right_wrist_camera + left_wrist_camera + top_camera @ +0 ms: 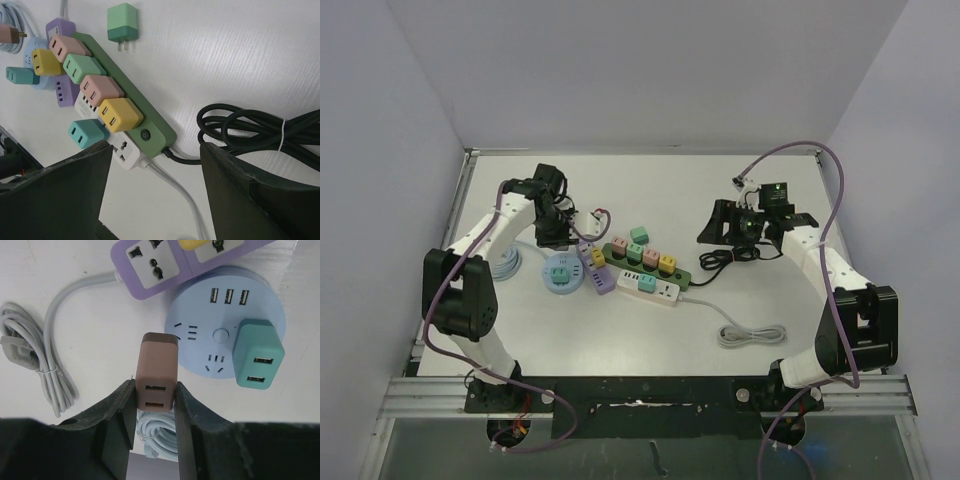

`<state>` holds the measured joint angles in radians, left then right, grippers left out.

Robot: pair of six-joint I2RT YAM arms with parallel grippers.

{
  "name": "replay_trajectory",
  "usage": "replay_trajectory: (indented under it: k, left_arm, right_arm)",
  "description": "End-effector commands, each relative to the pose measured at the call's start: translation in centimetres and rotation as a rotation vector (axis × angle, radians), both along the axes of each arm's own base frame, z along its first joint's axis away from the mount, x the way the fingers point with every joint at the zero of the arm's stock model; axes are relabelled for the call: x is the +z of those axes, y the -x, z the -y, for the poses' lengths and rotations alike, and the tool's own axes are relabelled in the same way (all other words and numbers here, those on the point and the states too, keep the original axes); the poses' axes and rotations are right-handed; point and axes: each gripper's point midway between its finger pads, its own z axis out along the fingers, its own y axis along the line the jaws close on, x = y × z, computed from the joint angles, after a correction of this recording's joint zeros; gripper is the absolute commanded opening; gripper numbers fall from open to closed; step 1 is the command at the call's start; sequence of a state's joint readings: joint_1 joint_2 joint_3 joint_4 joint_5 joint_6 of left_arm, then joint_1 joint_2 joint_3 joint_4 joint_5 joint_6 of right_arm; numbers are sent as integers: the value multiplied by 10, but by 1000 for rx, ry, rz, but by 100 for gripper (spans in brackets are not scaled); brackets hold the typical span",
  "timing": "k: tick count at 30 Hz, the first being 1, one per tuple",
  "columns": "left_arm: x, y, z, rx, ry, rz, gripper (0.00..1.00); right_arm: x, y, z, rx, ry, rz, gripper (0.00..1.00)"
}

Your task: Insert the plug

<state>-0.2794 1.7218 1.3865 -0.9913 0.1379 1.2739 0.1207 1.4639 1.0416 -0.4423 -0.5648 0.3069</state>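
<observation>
My left gripper (pixel 155 390) is shut on a brown USB plug adapter (pixel 158 360), held above the table just behind the round blue power hub (pixel 200 347). A teal adapter (pixel 257 357) sits plugged into the hub's front side. In the top view the left gripper (pixel 552 226) hovers just behind the hub (pixel 560 273). My right gripper (pixel 725 226) is open and empty, right of the green power strip (pixel 645 262). In the right wrist view its open jaws (pixel 155 147) frame the green strip's switch end (pixel 155 129), which carries several coloured adapters.
A purple strip (pixel 150 265) lies beside the hub, and a white strip (pixel 650 287) in front of the green one. A loose green adapter (pixel 639 235) lies behind the strips. A black cord bundle (pixel 250 130), a grey cord coil (pixel 752 334) and a blue coil (pixel 505 265) lie around.
</observation>
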Motion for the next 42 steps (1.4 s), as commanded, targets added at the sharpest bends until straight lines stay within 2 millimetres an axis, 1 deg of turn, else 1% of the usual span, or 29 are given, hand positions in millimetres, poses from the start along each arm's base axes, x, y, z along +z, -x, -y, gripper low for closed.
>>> replay_trajectory:
  k: [1, 5, 8, 13, 18, 23, 26, 30, 33, 35, 39, 42]
  left_arm:
    - [16, -2, 14, -25, 71, -19, 0]
    - [14, 11, 15, -29, 80, -83, 0]
    - [10, 19, 11, -28, 59, -113, 0]
    - [8, 23, 13, -38, 50, -137, 0]
    - [-3, 30, 15, -61, 22, -173, 0]
    - [-8, 23, 12, -51, -3, -164, 0]
    - [-9, 20, 6, -53, -35, -163, 0]
    - [-5, 13, -5, -34, -55, -139, 0]
    - [-4, 7, -9, -28, -60, -123, 0]
    - [-7, 5, -6, -31, -54, -117, 0]
    - [-11, 6, -3, -27, -41, -122, 0]
    - [-11, 5, 8, -28, -1, -123, 0]
  right_arm:
    - [17, -7, 5, -27, 1, 76, 72]
    - [15, -7, 8, -39, 9, 79, 72]
    - [16, -5, 9, -43, 10, 83, 72]
    - [14, -3, 12, -52, 17, 85, 72]
    - [13, 1, 15, -59, 25, 79, 72]
    - [13, 3, 16, -62, 24, 77, 72]
    - [13, 2, 17, -62, 26, 79, 72]
    - [13, 1, 18, -60, 34, 79, 72]
    - [13, 0, 19, -59, 34, 80, 72]
    - [13, -1, 19, -59, 33, 80, 72]
    - [12, -2, 19, -61, 35, 81, 72]
    - [9, -1, 20, -63, 35, 77, 72]
